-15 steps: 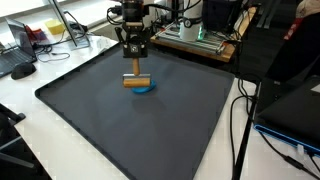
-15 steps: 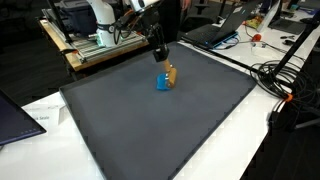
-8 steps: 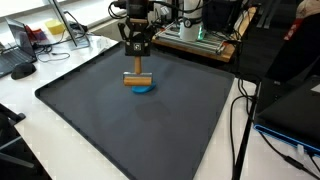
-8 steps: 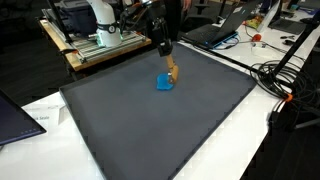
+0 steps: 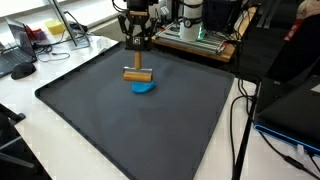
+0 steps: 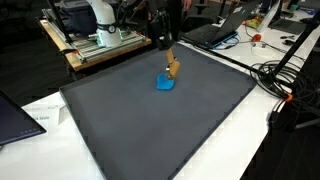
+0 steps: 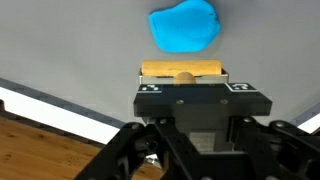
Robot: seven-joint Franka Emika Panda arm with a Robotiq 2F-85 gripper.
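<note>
My gripper [image 5: 137, 42] [image 6: 161, 41] is shut on the upright handle of a wooden T-shaped tool [image 5: 137, 73] [image 6: 172, 67]. The tool's crossbar hangs below the gripper, a little above the dark mat [image 5: 120, 130] [image 6: 150, 130]. A blue lump [image 5: 143, 88] [image 6: 164, 83] lies on the mat just under and beside the crossbar, apart from it. In the wrist view the gripper [image 7: 184, 84] fills the lower half, with the wooden crossbar [image 7: 181, 69] past it and the blue lump [image 7: 184, 27] further out. The fingertips themselves are hidden by the gripper's body.
The mat lies on a white table [image 5: 30, 130]. A wooden rack with equipment [image 5: 195, 40] [image 6: 95, 48] stands behind the mat. Cables [image 6: 285, 85] run along one side, a laptop [image 6: 15, 115] sits near a corner, and a mouse [image 5: 22, 70] lies beside the mat.
The gripper has risen and carried the wooden tool up off the blue lump. The lump has stayed in place on the mat.
</note>
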